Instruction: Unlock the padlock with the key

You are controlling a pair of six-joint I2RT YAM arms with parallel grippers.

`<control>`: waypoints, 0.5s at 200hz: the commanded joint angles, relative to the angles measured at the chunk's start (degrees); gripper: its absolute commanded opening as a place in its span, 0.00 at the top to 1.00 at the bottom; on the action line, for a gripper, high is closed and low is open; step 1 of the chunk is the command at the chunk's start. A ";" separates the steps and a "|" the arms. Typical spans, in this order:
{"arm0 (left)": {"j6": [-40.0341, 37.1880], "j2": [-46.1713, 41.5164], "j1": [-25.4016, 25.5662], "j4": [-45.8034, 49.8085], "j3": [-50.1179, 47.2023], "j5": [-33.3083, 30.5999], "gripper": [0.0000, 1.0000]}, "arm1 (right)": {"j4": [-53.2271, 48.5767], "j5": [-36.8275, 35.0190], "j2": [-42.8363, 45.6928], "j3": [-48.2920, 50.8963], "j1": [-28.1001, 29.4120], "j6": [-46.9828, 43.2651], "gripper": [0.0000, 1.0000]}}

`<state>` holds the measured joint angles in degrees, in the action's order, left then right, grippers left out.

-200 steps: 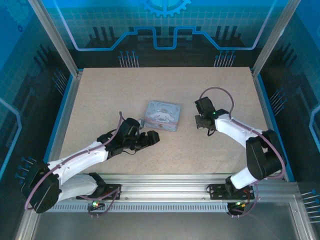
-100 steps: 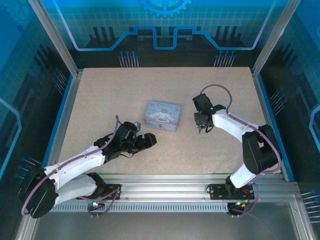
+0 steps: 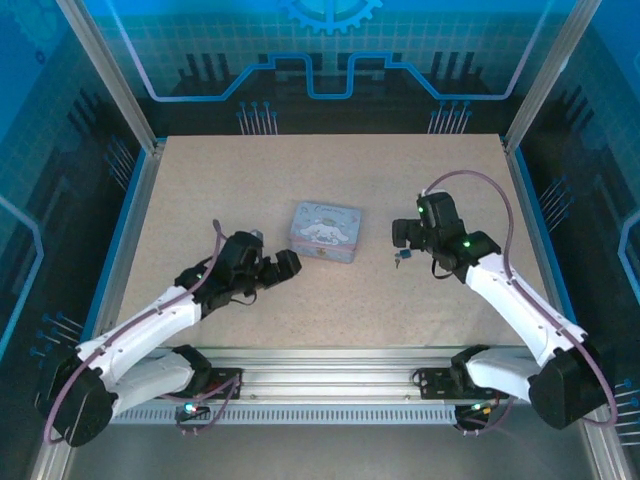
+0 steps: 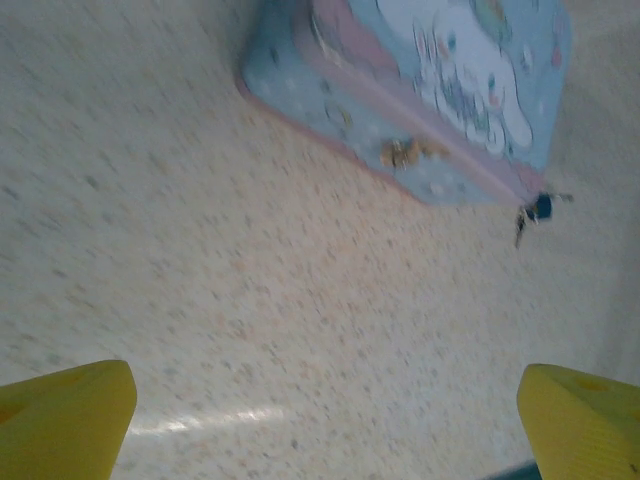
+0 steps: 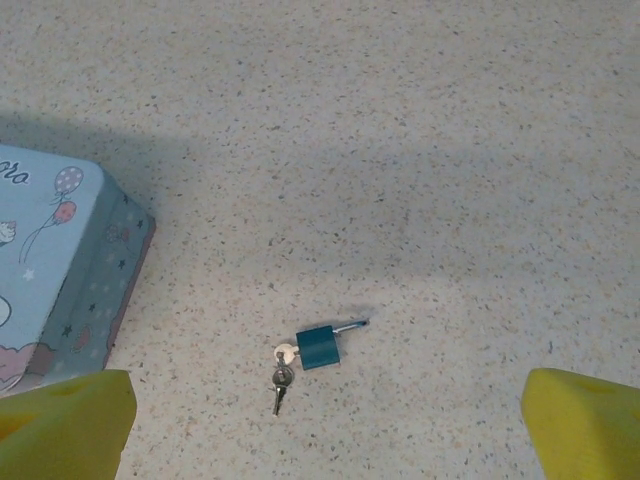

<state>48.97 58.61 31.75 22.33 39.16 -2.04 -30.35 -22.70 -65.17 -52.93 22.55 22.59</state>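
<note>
Right pincer (image 5: 322,425) wide and empty, padlock (image 5: 318,348) with key (image 5: 281,385) on table (image 5: 450,150) just ahead, tin (image 5: 60,260) to its left lettered perhaps "ora"; left pincer (image 4: 325,420) likewise wide, facing tin.

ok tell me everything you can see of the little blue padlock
The small teal-blue metal padlock has a blocky rectangular body with a thin silvery shackle bar poking out of one end. It lies flat on the speckled beige table, apart from the pale blue rectangular tin. A tiny silvery key sits against its other end; whether it is inserted is unclear. Nothing grips it.
</note>
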 commanded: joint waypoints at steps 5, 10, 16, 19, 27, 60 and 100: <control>-10.31 2.26 -2.50 9.14 8.56 -12.55 0.01 | 0.84 -3.26 0.00 0.94 -3.18 4.34 0.00; -12.38 3.02 -3.01 9.60 9.84 -15.08 0.01 | 2.43 -3.22 -0.15 1.61 -3.59 3.35 0.00; -14.90 3.92 -3.39 9.64 10.90 -19.04 0.01 | 4.87 -4.22 -0.35 2.20 -3.77 1.87 0.00; -16.29 4.37 -3.50 9.29 11.26 -21.09 0.01 | 5.89 -4.84 -0.46 3.55 -3.70 1.07 0.00; -21.74 5.13 -3.86 6.81 10.99 -25.64 0.01 | 9.27 -7.01 -0.74 5.16 -3.68 -0.97 0.00; -34.41 7.05 -12.49 -5.78 6.11 -30.20 0.01 | 28.44 -15.96 -3.76 13.68 -4.04 -10.64 0.00; -39.66 11.82 -22.40 -26.11 -3.14 -25.07 0.01 | 48.30 -17.94 -11.51 19.13 -6.13 -16.45 0.00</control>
<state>16.88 67.96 12.19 10.85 41.12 -26.83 -1.19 -36.53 -73.78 -36.60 17.78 12.38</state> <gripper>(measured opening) 0.990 0.998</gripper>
